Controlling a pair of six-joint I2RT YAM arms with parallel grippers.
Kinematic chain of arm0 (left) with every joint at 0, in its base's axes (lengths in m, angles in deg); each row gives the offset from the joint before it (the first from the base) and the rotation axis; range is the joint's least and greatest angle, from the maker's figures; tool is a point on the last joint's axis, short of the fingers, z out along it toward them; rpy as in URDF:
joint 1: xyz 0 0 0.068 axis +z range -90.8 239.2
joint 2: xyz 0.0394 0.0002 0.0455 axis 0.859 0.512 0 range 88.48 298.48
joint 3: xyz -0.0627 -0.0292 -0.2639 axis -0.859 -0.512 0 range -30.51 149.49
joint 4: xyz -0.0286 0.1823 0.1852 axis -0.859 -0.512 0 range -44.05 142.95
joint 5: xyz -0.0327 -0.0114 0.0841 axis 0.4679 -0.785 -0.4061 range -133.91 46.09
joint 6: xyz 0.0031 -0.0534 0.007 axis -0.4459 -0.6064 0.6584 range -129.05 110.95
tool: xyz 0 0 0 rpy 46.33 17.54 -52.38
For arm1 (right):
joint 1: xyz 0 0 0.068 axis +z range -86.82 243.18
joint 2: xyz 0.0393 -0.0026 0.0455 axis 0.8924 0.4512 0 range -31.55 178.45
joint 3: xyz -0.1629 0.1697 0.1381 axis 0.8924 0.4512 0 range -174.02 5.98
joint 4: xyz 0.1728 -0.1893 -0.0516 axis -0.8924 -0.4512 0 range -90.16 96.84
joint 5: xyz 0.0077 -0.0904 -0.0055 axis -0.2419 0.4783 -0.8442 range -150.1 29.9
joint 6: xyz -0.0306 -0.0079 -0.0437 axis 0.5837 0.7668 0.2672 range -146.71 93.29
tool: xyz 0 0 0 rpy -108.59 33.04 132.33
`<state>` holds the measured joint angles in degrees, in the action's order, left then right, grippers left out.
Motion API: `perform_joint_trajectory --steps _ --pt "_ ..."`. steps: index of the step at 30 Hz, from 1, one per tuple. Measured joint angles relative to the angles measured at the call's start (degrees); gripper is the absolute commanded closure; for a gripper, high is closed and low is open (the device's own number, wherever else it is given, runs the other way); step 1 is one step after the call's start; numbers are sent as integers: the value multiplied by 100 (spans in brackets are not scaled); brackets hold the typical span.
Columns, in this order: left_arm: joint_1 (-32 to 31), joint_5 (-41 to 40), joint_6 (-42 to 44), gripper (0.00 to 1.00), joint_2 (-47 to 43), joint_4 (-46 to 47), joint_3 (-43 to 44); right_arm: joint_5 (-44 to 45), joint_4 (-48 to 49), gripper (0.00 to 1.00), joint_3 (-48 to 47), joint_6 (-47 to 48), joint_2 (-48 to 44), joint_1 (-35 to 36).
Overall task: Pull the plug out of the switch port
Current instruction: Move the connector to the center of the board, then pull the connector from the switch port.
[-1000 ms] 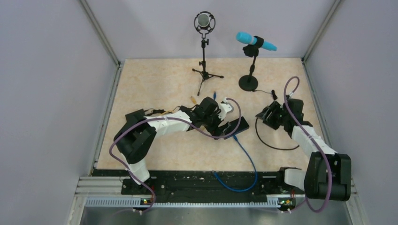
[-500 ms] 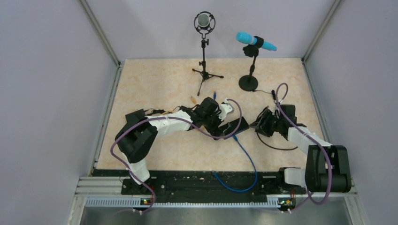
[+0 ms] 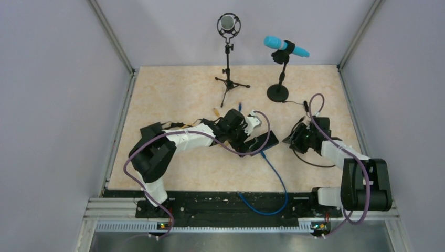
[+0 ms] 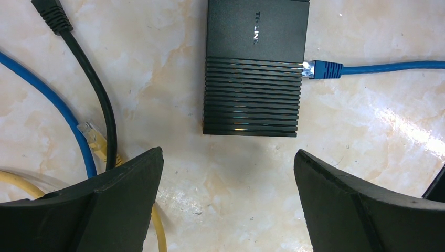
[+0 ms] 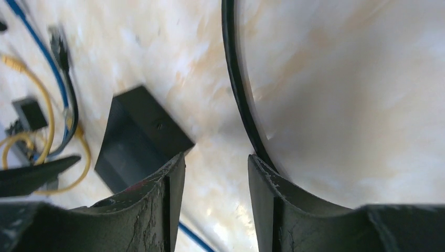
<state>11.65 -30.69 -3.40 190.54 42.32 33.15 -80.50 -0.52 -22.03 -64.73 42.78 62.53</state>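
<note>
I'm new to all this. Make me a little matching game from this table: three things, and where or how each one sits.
Things:
1. switch
2. black plug
3. turquoise mic

States:
A. on a stand with a round base
B. lying loose, unplugged
C. has a blue cable plugged in

Pairs: 1-C, 2-B, 3-A.

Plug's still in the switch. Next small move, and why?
Probably bring the right claw across to the blue plug: it sits in the side of the switch, and that claw is apart from it, part open and empty. The left claw hangs wide open near the switch.
</note>
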Motion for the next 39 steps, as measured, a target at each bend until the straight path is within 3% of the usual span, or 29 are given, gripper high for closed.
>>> perform_joint_trajectory --steps 5,10,19,28,39 --pt "0 2 2 1 0 -7 0 380 -24 52 -400 221 334 -413" --pt "0 44 28 1 13 -11 4 -22 -15 52 -597 455 525 -531" --pt "-2 227 149 1 343 -26 299 -745 284 50 94 186 48 140" --pt "-81 393 361 1 756 -52 590 -1333 962 50 688 -232 -59 184" --pt "-116 372 433 11 848 11 608 -1700 1663 50 800 -577 326 402"
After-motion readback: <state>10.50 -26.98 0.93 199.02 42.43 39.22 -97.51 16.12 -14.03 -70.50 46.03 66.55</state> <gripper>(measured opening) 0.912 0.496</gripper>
